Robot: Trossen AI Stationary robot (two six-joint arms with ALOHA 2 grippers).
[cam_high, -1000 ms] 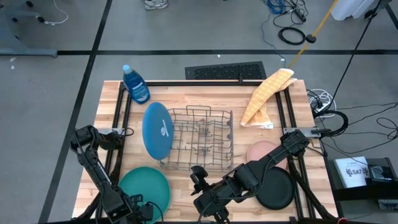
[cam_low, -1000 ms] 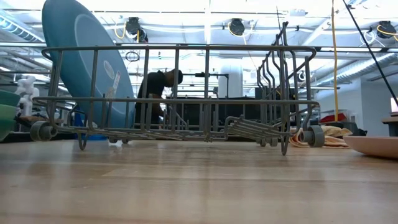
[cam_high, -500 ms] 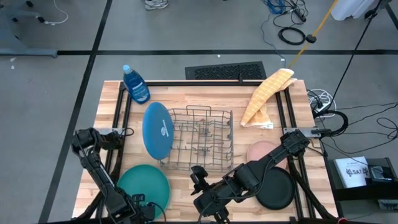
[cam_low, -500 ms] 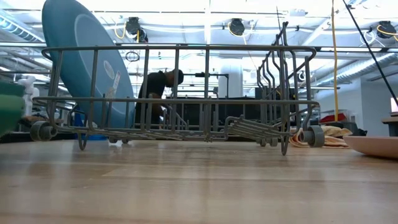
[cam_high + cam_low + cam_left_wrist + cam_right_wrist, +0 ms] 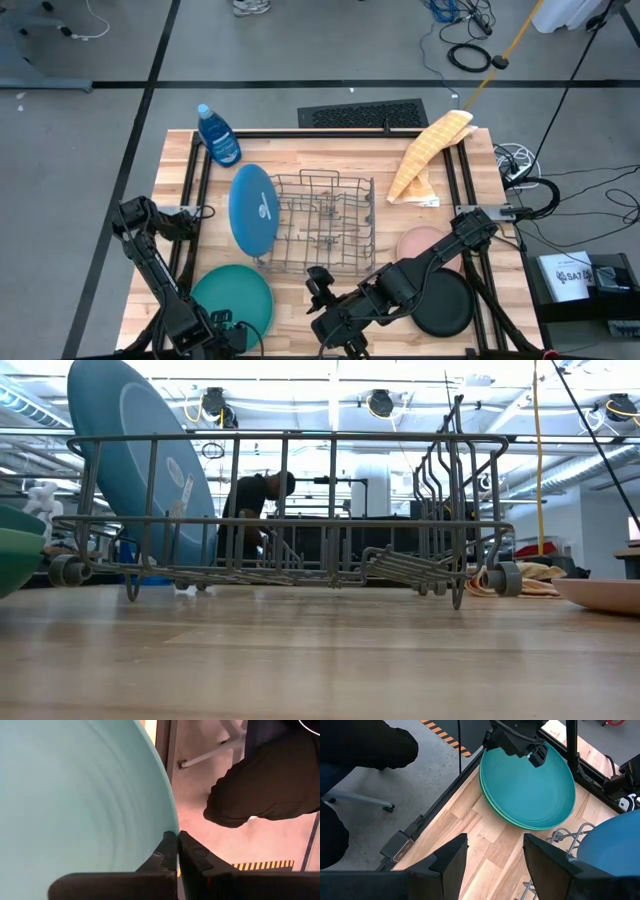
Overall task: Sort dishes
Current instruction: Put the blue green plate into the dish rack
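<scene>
The left gripper [image 5: 177, 836] is seen at the near left corner of the desk [image 5: 330, 155], its fingers [image 5: 165, 851] pinched together on the rim of the teal plate [image 5: 75, 795]; in the right wrist view that plate lies stacked on a light green plate [image 5: 496, 811] whose edge shows beneath it, and in the low view the pair appears slightly raised at the desk's left edge, though whether it is clear of the wood cannot be told from so narrow a glimpse. The right gripper [image 5: 492, 850] is held above the near middle of the desk, just in front of the grey wire rack [image 5: 322, 222], with its fingers [image 5: 452, 857] partly open and nothing between them. The large blue plate [image 5: 253, 208] is leaned on edge against the left end of the rack, tilted rather than upright. The black plate [image 5: 441, 303] lies flat at the near right, partly covered by the right arm [image 5: 440, 255]; the pink plate [image 5: 417, 240] lies just behind it, also partly hidden by that arm. A blue bottle [image 5: 217, 135] stands at the far left corner, and a yellow cloth [image 5: 428, 152] is draped at the far right. In the low view the rack fills most of the sight line, and a person [image 5: 252, 515] is seen through its wires in the room beyond.
</scene>
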